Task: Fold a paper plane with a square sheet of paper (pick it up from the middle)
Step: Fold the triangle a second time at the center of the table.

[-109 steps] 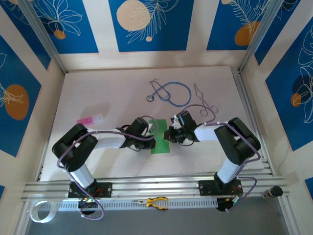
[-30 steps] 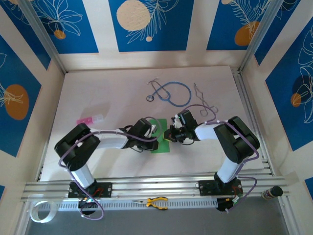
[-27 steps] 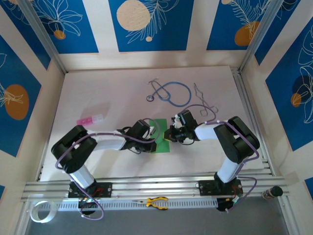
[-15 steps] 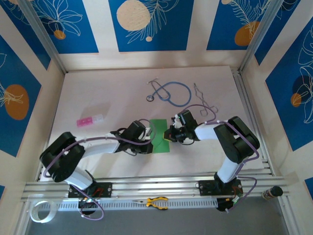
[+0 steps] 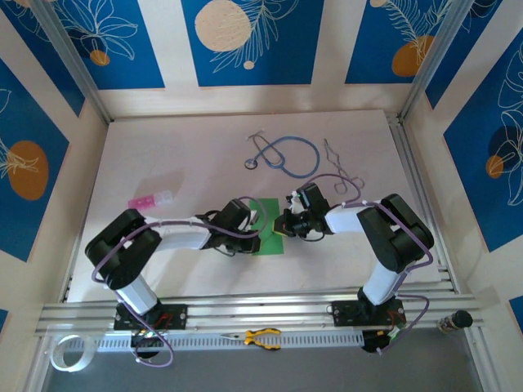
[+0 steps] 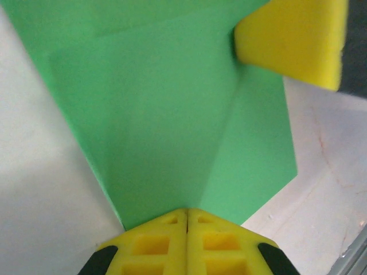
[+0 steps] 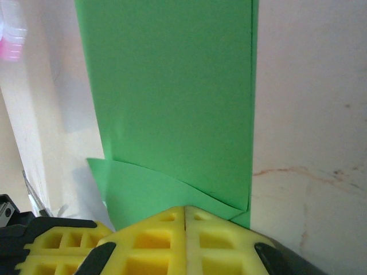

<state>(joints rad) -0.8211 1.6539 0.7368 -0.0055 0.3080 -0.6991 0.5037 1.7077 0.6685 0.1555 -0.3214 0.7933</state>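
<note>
On the pale table (image 5: 163, 155), between the left gripper (image 5: 258, 221) and the right gripper (image 5: 283, 226), we see the square sheet of paper (image 5: 270, 243), part-folded, with one crease running away from the left gripper's tips. That gripper is closed on the near edge of a raised flap. The right gripper is closed too, with its tips against the sheet's opposite edge. Beyond both lies a blue stethoscope (image 5: 286, 155), and a small pink piece (image 7: 11, 43) sits beside the left arm, well apart.
</note>
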